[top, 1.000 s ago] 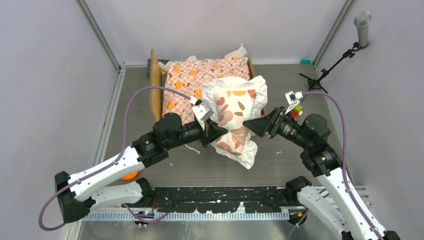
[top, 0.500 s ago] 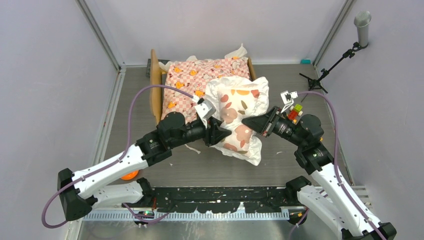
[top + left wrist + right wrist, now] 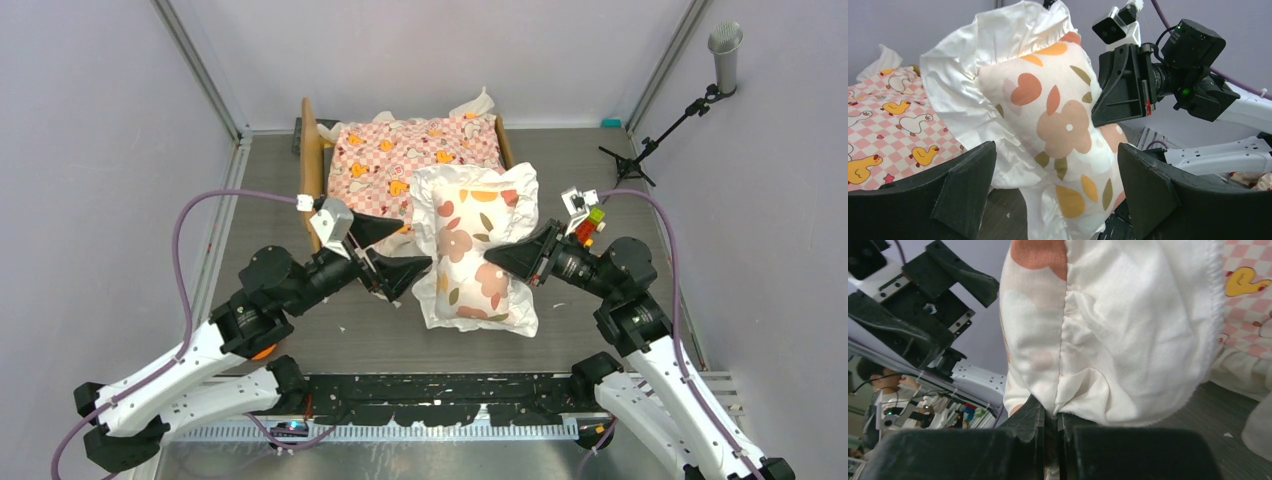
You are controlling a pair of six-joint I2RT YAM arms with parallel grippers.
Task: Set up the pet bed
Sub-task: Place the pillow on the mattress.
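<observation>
Jaws on the left gripper [image 3: 412, 247] have just sprung wide and pulled back, while those on the right gripper [image 3: 492, 256] have pinched shut: a handover. The small tan wooden pet bed [image 3: 311, 165] with its wavy headboard stands at the table's far middle, with the pink-checkered duck-print sheet [image 3: 400, 155] spread over it. The white floral ruffled pillow [image 3: 473, 255], now gripped by its hem from the right only, sits at the bed's near right corner, mostly off it. Placing it probably falls to the right arm.
</observation>
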